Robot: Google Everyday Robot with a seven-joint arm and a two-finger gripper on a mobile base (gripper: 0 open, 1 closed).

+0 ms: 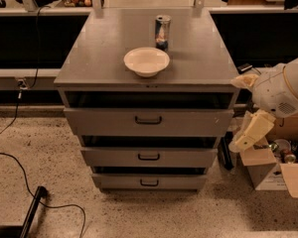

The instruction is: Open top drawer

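The top drawer (188,123) is the widest of three grey drawers in a grey cabinet, with a small black pull handle (148,119) at the middle of its front. A dark gap shows between its front and the cabinet top. My gripper (243,108) is at the cabinet's right side, level with the top drawer's right end and well right of the handle. Its two cream fingers stand apart, one above (244,81) and one below (251,132), holding nothing.
A white bowl (146,61) and a can (162,32) stand on the cabinet top (89,58). Two narrower drawers (149,156) sit below. A cardboard box with clutter lies on the floor at the right. A black cable (20,162) runs over the floor at the left.
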